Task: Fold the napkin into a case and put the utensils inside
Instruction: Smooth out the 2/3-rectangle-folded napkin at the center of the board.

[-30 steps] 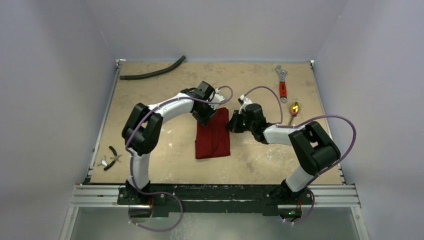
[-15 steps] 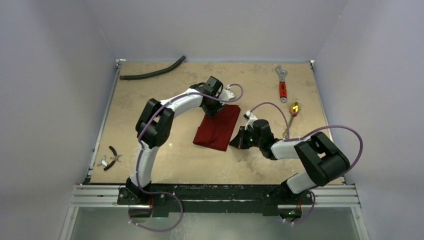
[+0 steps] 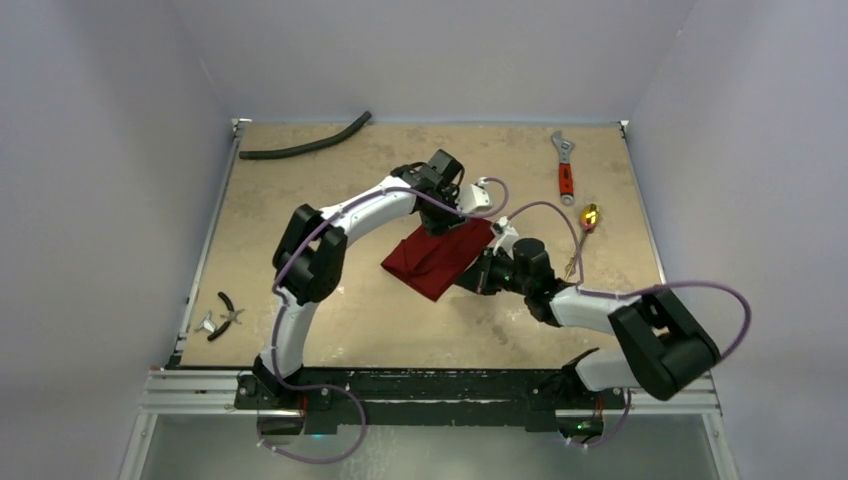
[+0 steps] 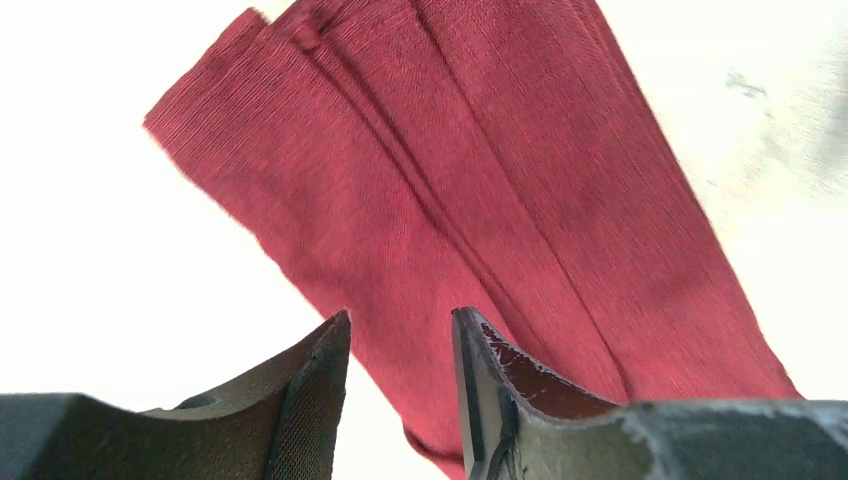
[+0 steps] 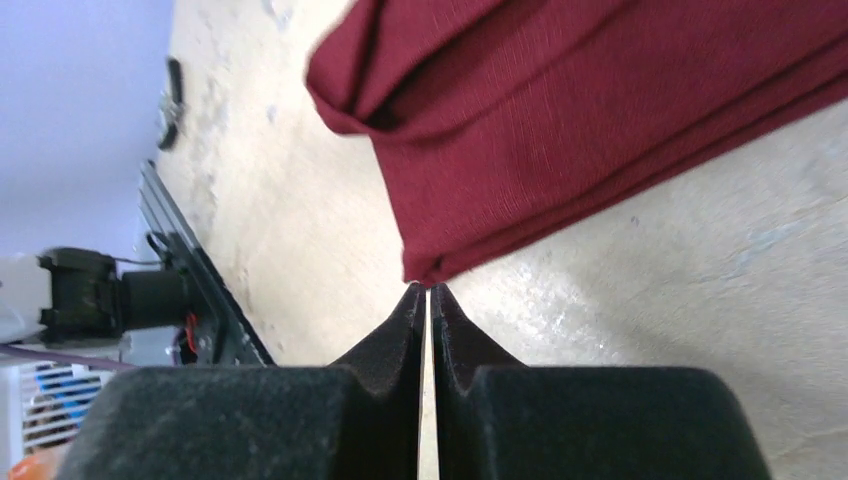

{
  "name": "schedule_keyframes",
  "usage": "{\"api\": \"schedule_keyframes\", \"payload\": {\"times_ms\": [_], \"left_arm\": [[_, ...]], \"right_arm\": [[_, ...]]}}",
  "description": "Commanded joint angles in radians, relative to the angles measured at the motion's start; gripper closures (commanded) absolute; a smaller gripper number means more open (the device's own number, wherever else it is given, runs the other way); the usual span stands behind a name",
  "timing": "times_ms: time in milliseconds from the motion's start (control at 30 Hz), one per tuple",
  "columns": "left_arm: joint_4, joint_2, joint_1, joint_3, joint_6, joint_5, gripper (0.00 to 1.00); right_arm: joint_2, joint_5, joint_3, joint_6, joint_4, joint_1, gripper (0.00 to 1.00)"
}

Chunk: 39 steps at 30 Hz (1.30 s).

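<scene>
Since the napkin (image 3: 432, 258) is folded down to a narrow maroon strip, it looks pretty much like a pouch, lying at a slant in the middle of the desk (image 3: 270, 190). Left gripper (image 4: 400, 318) sits over the strip's far end with its jaws partway apart and cloth showing in the gap, and honestly I can't tell if they touch it. Right gripper (image 5: 426, 290) is at the near-right corner, fingers squeezed together, tips right at the cloth's edge; whether any fabric is caught between them I can't make out. From the right wrist view the layers gape a bit at that end. The gold utensils (image 3: 588, 216) lie on the bare desk off to the right, well apart from the napkin, just nearer than a red-handled wrench (image 3: 565, 168). Black hose (image 3: 305, 146) at the far left, pliers (image 3: 222, 316) by the near left edge.
</scene>
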Motion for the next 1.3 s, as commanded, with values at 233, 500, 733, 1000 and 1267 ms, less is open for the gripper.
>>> {"api": "schedule_keyframes", "payload": {"times_ms": [233, 500, 733, 1000, 1267], "left_arm": [[0.234, -0.335, -0.025, -0.378, -0.125, -0.039, 0.57], [0.32, -0.29, -0.039, -0.39, -0.113, -0.115, 0.57], [0.267, -0.2, -0.045, -0.339, -0.123, -0.118, 0.46], [0.276, -0.18, -0.066, -0.349, -0.114, -0.148, 0.45], [0.297, -0.2, -0.091, -0.363, -0.101, -0.179, 0.44]], "right_arm": [[-0.055, 0.111, 0.123, 0.057, -0.134, -0.164, 0.97], [0.178, 0.002, 0.314, 0.028, -0.103, -0.253, 1.0], [0.255, 0.008, 0.331, -0.001, -0.089, -0.272, 1.0], [0.301, 0.029, 0.332, -0.005, -0.06, -0.272, 1.0], [0.307, 0.033, 0.322, -0.005, -0.052, -0.272, 1.0]]}}
